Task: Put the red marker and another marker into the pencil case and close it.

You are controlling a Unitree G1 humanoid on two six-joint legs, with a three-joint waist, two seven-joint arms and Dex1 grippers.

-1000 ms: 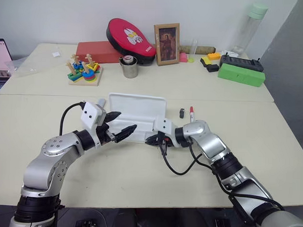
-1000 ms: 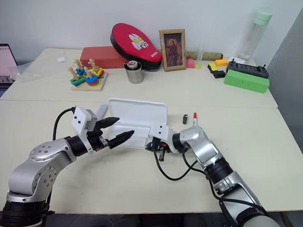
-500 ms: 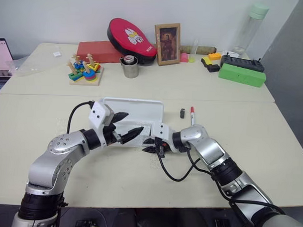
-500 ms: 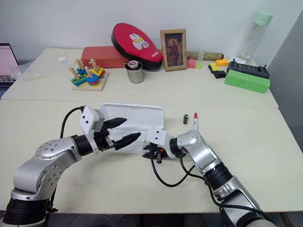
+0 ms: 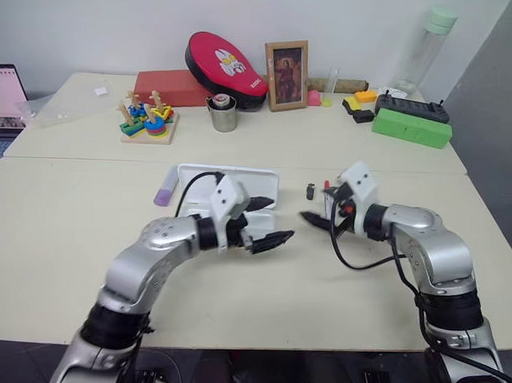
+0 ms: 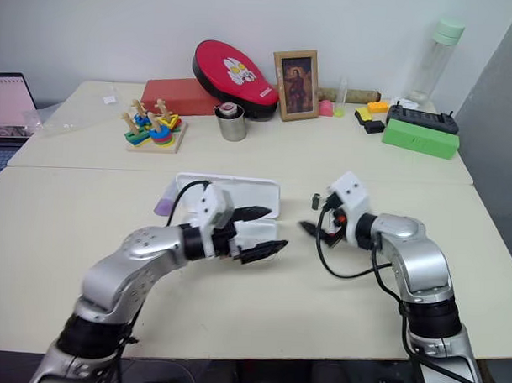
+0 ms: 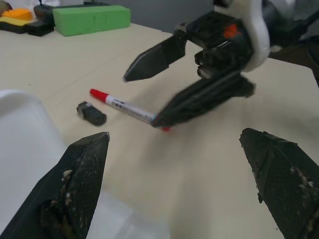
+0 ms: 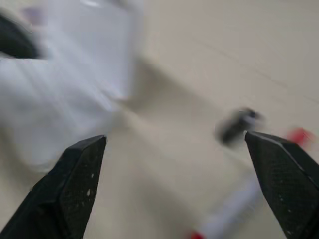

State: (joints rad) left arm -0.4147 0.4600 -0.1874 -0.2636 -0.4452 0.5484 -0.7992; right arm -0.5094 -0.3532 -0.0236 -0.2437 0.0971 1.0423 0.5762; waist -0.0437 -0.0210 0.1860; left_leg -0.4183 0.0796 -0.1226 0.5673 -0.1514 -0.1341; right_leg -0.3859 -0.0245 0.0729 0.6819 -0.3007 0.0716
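Right gripper [image 7: 164,84], jaws spread and empty, hovers just over the red marker [image 7: 127,109] lying on the tabletop [image 5: 235,300]. Light, slim, slippery barrel; likely best pinched mid-length.

The pencil case [image 5: 227,185] is lying on the near table [image 5: 60,260], roughly at its middle. The lilac marker [image 5: 163,194] is lying just beside the case's left end, on the table. The red marker [image 7: 127,109] is lying on the table to the right of the case, with a small object [image 7: 91,113] sitting between the two. The left gripper [image 5: 262,222] is hanging over the case's front right corner; the right gripper [image 5: 322,212] is hanging just beside the red marker. On the far table, a stacking toy [image 5: 144,123] is standing at the left, a metal cup [image 5: 219,113] and a picture frame [image 5: 286,63] near the middle, and a rectangular box [image 5: 410,126] at the right.
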